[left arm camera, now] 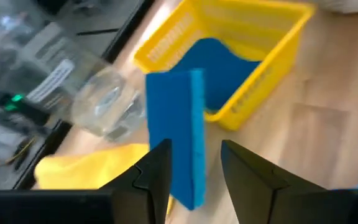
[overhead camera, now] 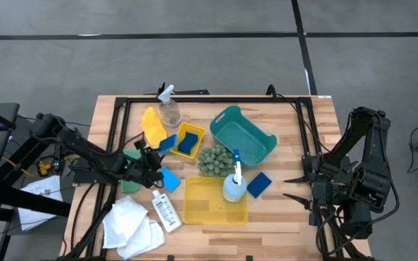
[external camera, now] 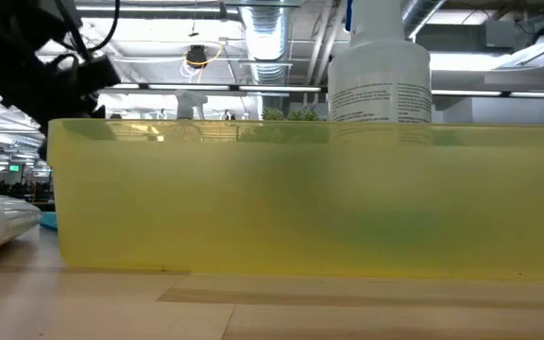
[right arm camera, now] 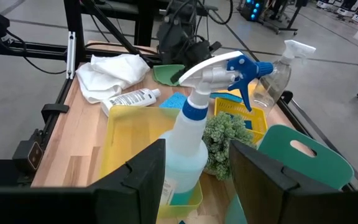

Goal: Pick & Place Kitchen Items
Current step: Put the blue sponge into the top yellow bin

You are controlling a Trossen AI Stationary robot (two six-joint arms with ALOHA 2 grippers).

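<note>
Landmark: small yellow basket (overhead camera: 189, 138), left of centre on the table (overhead camera: 289, 210).

1. Left gripper (overhead camera: 153, 154). Just beside the small yellow basket, on its side away from the teal basket. Fingers nearly closed around a blue sponge (left arm camera: 178, 140), held on edge, upright between them. Judged a carrying hold: the narrow grip across the sponge's thickness keeps it from slipping while it hangs by the basket's open mouth.

2. Second blue sponge (overhead camera: 188, 144). Inside the small yellow basket, so like goods seem to be gathered there.

3. Clear spray bottle (overhead camera: 169, 109). Standing just beyond the small yellow basket, toward the table's far edge. Loose, not sorted.

4. Yellow cloth piece (overhead camera: 152, 125). Beside the basket, next to the clear bottle.

5. Blue-trigger spray bottle (right arm camera: 194, 134). Standing upright in the large flat yellow bin (overhead camera: 215, 201), on the near side of the small basket; the bin's low wall steadies it.

6. Blue sponge (overhead camera: 258, 184). On the table, well apart from the small basket, touching the flat bin's corner.

7. White bottle (overhead camera: 165, 211) and white cloths (overhead camera: 132, 225). Near table edge, well clear of the small basket, loose.

8. Right gripper (right arm camera: 197, 171). Far from the small basket at the right table edge, fingers wide apart, holding nothing; waiting.
</note>
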